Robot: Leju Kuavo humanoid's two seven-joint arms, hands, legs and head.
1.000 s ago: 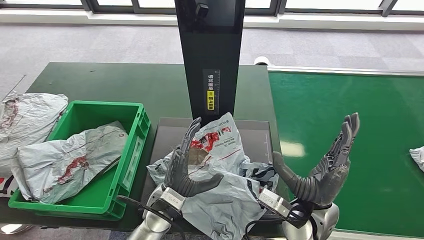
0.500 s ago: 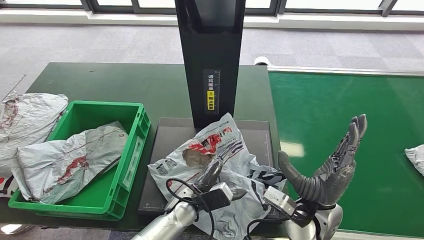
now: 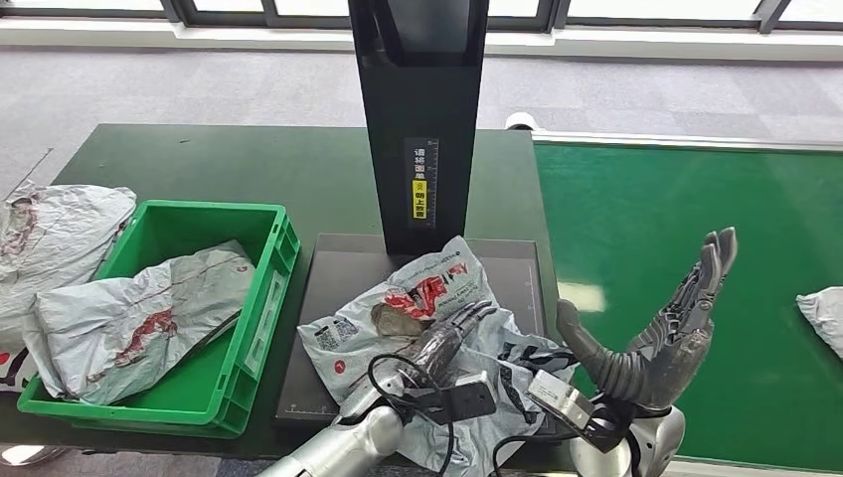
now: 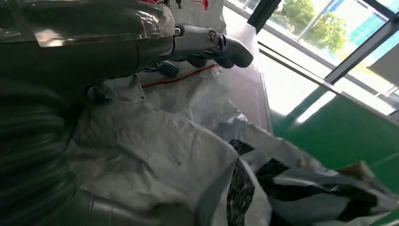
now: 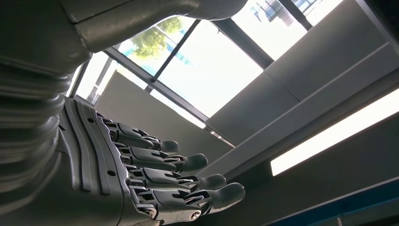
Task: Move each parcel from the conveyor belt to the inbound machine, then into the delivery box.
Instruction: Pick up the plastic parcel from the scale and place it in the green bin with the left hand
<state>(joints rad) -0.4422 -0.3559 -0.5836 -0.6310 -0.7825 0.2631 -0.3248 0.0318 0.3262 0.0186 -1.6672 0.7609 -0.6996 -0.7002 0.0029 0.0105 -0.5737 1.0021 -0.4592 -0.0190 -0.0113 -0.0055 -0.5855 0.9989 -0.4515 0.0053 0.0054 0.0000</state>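
Note:
A crumpled grey parcel (image 3: 422, 313) with red print lies on the dark plate (image 3: 333, 283) of the inbound machine, in front of its black column (image 3: 418, 119). My left hand (image 3: 449, 336) rests flat on this parcel with its fingers stretched out. In the left wrist view the fingers (image 4: 207, 41) lie over the parcel's grey plastic (image 4: 155, 155) without closing on it. My right hand (image 3: 664, 333) is raised, open and empty, at the near edge of the green conveyor belt (image 3: 676, 199). Its spread fingers (image 5: 179, 181) point towards the ceiling. Another grey parcel (image 3: 821, 316) lies on the belt at the far right.
A green delivery box (image 3: 266, 288) stands left of the plate with one grey parcel (image 3: 139, 313) inside. More grey parcels (image 3: 50, 234) lie on the dark table left of the box. Cables (image 3: 398, 383) loop near my left wrist.
My left hand has turned over and come down from upright onto the parcel, which now lies flatter. The right hand has barely shifted. The belt parcel has crept left.

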